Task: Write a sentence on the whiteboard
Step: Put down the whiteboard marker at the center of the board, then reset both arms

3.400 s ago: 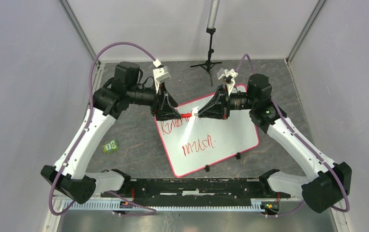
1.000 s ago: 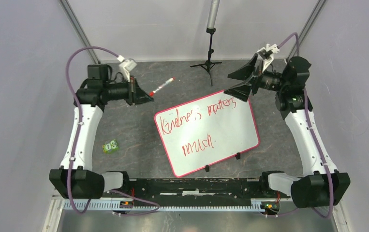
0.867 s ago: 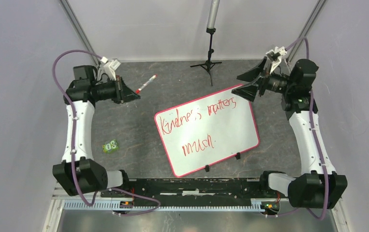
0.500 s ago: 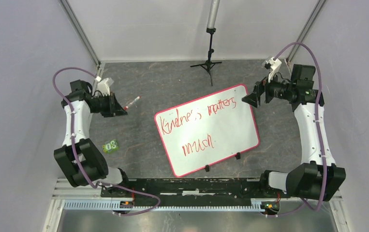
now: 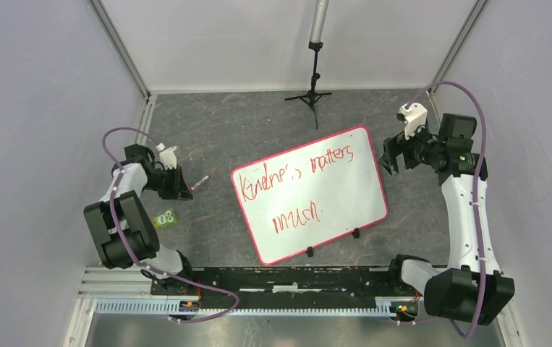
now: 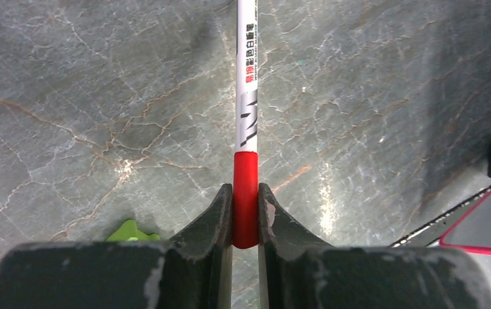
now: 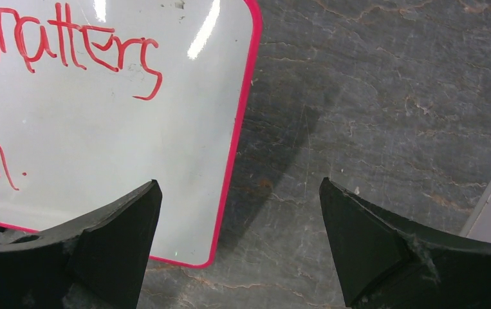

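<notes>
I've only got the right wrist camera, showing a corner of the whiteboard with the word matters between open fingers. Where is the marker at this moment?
Observer: The left claw is shut on the marker, gripping its red end.
Operator: And where is that relative to the board?
Observer: In the top view it sits off the left side of the whiteboard, not over it.
Operator: What does the whole board say?
Observer: The sentence reads roughly "Kindness matters" on the upper line and "much." below, all in red.
</notes>
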Tool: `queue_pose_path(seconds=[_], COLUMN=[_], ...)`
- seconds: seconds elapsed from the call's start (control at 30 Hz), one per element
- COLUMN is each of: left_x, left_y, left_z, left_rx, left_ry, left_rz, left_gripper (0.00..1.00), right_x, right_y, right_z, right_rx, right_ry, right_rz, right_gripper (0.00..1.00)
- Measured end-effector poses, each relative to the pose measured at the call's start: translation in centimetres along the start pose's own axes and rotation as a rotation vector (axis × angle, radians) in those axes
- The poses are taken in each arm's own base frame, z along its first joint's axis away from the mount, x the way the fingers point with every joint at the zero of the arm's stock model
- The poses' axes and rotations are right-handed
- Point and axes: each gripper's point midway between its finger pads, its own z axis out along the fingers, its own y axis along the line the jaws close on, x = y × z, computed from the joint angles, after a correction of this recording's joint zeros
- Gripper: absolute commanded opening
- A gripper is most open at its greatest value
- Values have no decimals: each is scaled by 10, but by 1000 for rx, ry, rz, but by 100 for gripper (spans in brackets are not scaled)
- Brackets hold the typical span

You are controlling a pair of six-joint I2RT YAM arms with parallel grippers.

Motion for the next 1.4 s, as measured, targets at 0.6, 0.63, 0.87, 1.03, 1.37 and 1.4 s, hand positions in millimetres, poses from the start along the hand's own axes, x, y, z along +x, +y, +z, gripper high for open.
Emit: queue_pose_path(seconds=[0.6,0.63,0.87,1.03,1.37,1.4], left_x=[24,27,30,29,-50,-62], left_y=[33,34,34,33,22,19], left_z=[22,23,23,19,-34,-43], left_rx=[-79,-81,-80,-79,-137,-145], left_ry=[113,127,150,160,5,-24], left_rz=[15,10,-2,-6,91,110], left_gripper=[31,31,40,59,100,100], right_x=[0,1,3,-3,-15,-17], right_y=[7,8,11,13,9,6], right_z=[1,1,5,2,-2,-3], right_rx=[-54,-59,-92,-98,-102,-102], right_ry=[-15,-16,-12,-22,-30,-33], right_rz=[8,9,25,22,11,12], right_gripper=[98,98,98,98,98,98])
